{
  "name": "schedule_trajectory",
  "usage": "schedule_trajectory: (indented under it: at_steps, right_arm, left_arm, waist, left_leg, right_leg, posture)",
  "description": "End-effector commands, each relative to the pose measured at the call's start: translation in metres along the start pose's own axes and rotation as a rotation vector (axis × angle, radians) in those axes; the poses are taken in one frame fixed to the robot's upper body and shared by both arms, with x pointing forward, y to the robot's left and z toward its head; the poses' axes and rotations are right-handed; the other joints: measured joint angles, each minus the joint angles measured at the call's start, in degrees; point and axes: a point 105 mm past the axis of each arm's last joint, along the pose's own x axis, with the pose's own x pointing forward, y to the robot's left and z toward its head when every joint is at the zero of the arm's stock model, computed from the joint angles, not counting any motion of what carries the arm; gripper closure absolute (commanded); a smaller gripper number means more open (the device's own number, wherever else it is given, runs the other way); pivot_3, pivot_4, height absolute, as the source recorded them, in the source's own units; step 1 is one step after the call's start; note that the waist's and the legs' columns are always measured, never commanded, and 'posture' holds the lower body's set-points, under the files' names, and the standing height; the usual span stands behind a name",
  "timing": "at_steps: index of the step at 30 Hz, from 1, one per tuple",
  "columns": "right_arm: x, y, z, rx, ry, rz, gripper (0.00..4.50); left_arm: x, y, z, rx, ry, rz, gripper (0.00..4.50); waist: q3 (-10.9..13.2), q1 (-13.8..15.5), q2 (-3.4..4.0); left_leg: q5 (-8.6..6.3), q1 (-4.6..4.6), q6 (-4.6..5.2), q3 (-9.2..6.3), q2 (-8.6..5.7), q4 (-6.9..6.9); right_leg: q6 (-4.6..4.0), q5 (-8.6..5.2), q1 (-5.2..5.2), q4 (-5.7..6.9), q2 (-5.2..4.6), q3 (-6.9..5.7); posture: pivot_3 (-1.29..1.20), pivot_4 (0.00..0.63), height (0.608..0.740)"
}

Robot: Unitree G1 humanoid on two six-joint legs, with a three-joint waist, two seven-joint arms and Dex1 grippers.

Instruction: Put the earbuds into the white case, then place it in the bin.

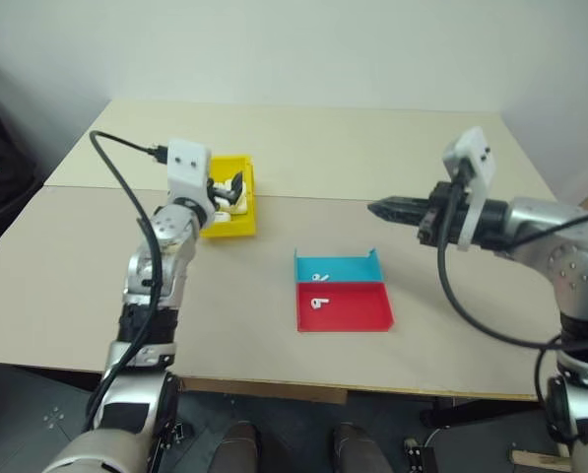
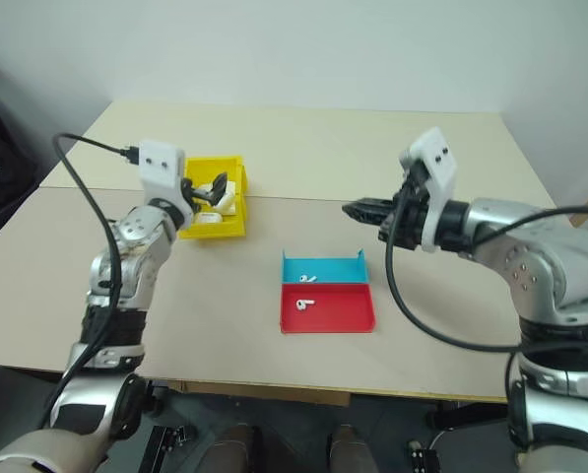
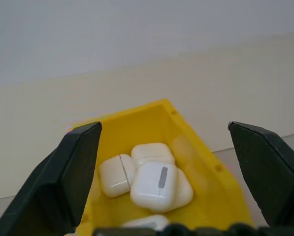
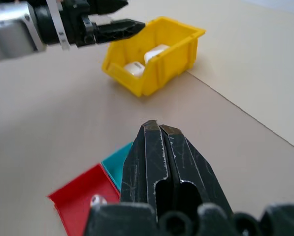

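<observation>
While the left claw [image 3: 161, 162] gapes over the bin [image 1: 236, 225] of cases [image 3: 154, 185], right claw [image 1: 384, 209] is clamped empty above open bench [image 1: 451, 315].

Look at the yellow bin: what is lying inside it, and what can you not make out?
The yellow bin holds a pile of closed white cases, at least four, some lying on others. What lies under the pile is covered, and whether earbuds are inside the cases cannot be seen.

Soft even indoor light, faint shadows, close wrist foregrounds blurred
</observation>
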Motion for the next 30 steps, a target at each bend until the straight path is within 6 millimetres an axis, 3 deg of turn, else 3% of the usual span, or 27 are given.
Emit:
schedule_trajectory:
  at_steps: [1,8,12,18,23,30]
  right_arm:
    - [-0.010,0.028,0.007,-0.276,-0.090,0.083,4.50]
    - [-0.039,0.045,-0.026,-0.363,-0.059,0.150,4.50]
    - [-0.074,0.039,-0.035,-0.350,0.007,0.165,4.50]
    - [-0.111,0.019,-0.047,-0.374,0.124,0.112,4.50]
    - [-0.126,0.016,-0.053,-0.341,0.195,0.170,4.50]
    - [-0.128,0.012,-0.053,-0.349,0.207,0.169,4.50]
  left_arm:
    - [-0.022,-0.010,0.017,-0.023,-0.074,-0.139,0.03]
    - [-0.100,-0.026,-0.008,0.043,-0.016,-0.362,0.03]
    - [-0.150,-0.016,-0.004,0.004,-0.020,-0.413,0.03]
    - [-0.198,0.004,-0.001,0.062,0.073,-0.503,0.03]
    - [-0.222,0.005,-0.007,0.116,0.163,-0.582,0.03]
    - [-0.231,0.001,-0.005,0.109,0.171,-0.590,0.03]
  waist:
    - [0.00,-0.08,0.00]
    - [0.00,-0.80,0.00]
    - [0.01,-0.47,-0.02]
    - [-0.02,-0.29,-0.06]
    - [-0.02,-0.33,-0.06]
    - [-0.02,-0.37,-0.07]
  left_leg:
    - [0.00,0.00,0.00,0.00,0.00,0.02]
    - [-0.01,0.41,-0.01,0.06,0.09,0.00]
    - [-0.01,0.47,-0.01,0.08,0.12,-0.03]
    - [-0.01,0.74,0.00,0.17,0.13,-0.05]
    - [-0.01,0.80,0.00,0.28,0.15,-0.17]
    - [-0.02,0.84,0.00,0.33,0.18,-0.19]
  right_leg:
    - [0.00,0.00,0.01,-0.01,0.00,-0.02]
    - [0.00,0.00,0.30,0.06,0.04,0.06]
    - [-0.01,-0.01,0.37,0.02,0.04,0.07]
    - [-0.04,-0.03,0.61,0.00,0.04,0.09]
    - [-0.09,-0.07,0.59,-0.05,0.05,0.15]
    - [-0.10,-0.08,0.60,-0.06,0.06,0.19]
  posture:
    - [0.00,0.150,0.740]
    - [0.00,0.150,0.740]
    - [0.00,0.150,0.740]
    - [0.00,0.150,0.740]
    - [0.00,0.150,0.740]
    - [0.00,0.150,0.740]
